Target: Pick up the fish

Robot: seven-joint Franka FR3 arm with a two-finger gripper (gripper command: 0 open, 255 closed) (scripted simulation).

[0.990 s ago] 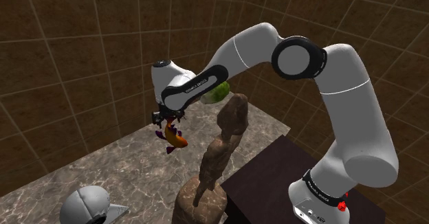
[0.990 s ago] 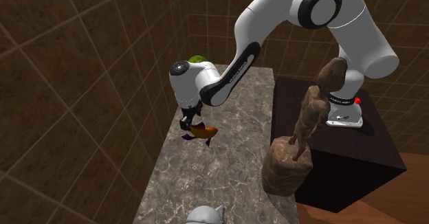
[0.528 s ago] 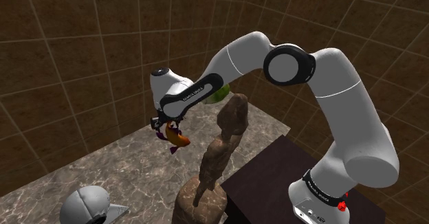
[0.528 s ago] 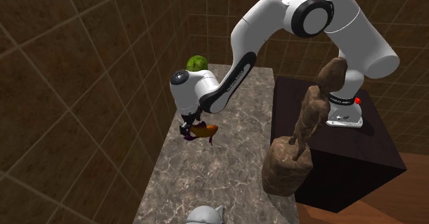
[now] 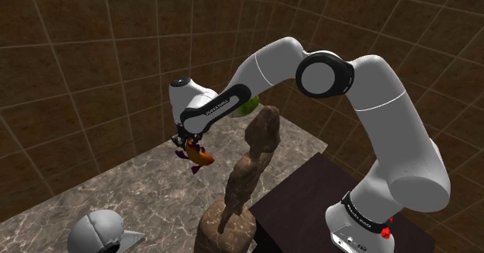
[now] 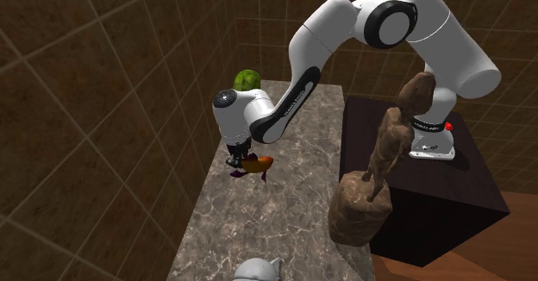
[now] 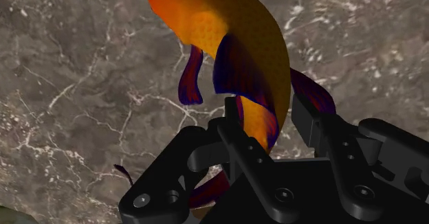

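My pincer (image 7: pixel 267 113) is open around the tail end of the orange fish (image 5: pixel 199 156), which rests on the marbled surface (image 5: pixel 116 185). I'd lift straight and slow, since a tail grip could let it swing or slip.

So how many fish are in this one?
1. The orange fish with purple fins lies between the gripper's open fingers on the marbled counter. The brown statue could hide some counter.
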